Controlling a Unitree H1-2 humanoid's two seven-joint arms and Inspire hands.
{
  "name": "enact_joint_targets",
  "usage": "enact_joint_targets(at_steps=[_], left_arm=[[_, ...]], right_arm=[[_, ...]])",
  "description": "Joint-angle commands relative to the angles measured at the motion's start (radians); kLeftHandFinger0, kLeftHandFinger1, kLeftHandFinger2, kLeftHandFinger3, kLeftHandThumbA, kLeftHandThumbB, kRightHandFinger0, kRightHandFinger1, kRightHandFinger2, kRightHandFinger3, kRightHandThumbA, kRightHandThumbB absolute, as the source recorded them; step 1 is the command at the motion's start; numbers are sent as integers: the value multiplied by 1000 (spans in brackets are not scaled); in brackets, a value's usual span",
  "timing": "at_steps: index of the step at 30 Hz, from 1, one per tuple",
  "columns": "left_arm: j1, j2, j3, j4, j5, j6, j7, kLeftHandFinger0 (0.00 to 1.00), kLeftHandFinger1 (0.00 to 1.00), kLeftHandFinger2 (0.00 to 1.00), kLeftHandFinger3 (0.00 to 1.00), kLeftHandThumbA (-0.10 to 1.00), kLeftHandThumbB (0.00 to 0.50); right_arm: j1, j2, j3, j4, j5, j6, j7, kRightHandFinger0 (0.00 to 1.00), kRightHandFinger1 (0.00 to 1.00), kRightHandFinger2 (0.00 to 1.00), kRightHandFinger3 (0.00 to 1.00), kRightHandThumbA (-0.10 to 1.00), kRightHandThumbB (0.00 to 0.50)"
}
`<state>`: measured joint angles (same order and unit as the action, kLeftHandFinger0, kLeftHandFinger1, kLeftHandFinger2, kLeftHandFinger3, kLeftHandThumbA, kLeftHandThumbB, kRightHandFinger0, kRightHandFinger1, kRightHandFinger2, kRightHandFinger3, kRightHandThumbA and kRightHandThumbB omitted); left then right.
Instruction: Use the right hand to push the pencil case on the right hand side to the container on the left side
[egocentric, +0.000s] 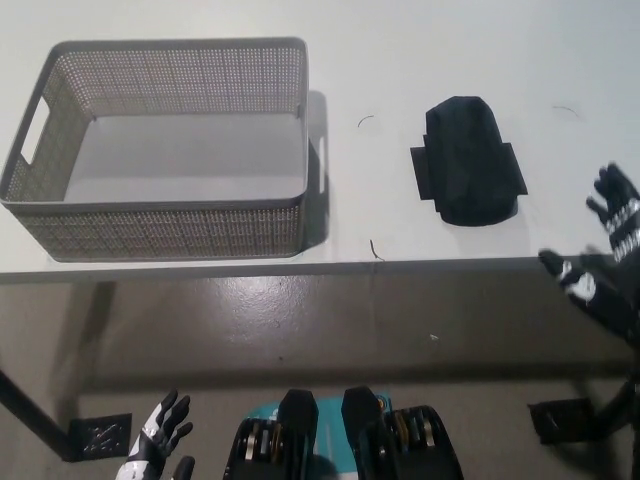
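Observation:
The black pencil case (467, 162) lies flat on the white table (400, 60), to the right of the middle. Left of it stands the grey mesh container (165, 150), with nothing inside. My black right hand (604, 260) is raised at the right edge of the picture, open with fingers spread, near the table's front edge and to the lower right of the pencil case, not touching it. My white left hand (155, 448) rests low at the bottom left, below the table, fingers apart.
A gap of bare table separates the pencil case from the container's right wall (304, 140). A few thin dark threads (374, 248) lie on the tabletop. The table's front edge (300, 268) runs across the middle, with floor below.

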<state>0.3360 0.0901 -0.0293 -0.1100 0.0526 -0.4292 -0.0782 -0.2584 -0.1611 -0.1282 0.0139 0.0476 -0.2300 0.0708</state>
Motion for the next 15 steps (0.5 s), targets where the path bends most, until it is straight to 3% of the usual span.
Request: enact_joint_targets(at_steps=[1,3,5,10,15], left_arm=[[21,4,-7,-34,2,-41,2,1000,1000,1000,1000,785,192],[28,4,-9,-41,2,-41,1,1000,1000,1000,1000,774,185],[31,3,-10,-45,-1,-41,1,1000,1000,1000,1000,773,193],[44,11,-17,-60,-11,-41,-8,1000,1000,1000,1000,800,209],[62,10,-25,-88,-14,-38,-12,1000,1000,1000,1000,783,179]], right_arm=[[-110,-31,-17,63,-18,54,-34,1000,1000,1000,1000,1000,390],[-151,-39,-17,104,-29,47,-38,1000,1000,1000,1000,1000,327],[-195,-50,-16,152,-33,42,-39,1000,1000,1000,1000,1000,304],[-335,-73,-9,323,-68,55,-70,1000,1000,1000,1000,1000,325],[-470,-87,-4,508,-65,57,-77,1000,1000,1000,1000,1000,309]])
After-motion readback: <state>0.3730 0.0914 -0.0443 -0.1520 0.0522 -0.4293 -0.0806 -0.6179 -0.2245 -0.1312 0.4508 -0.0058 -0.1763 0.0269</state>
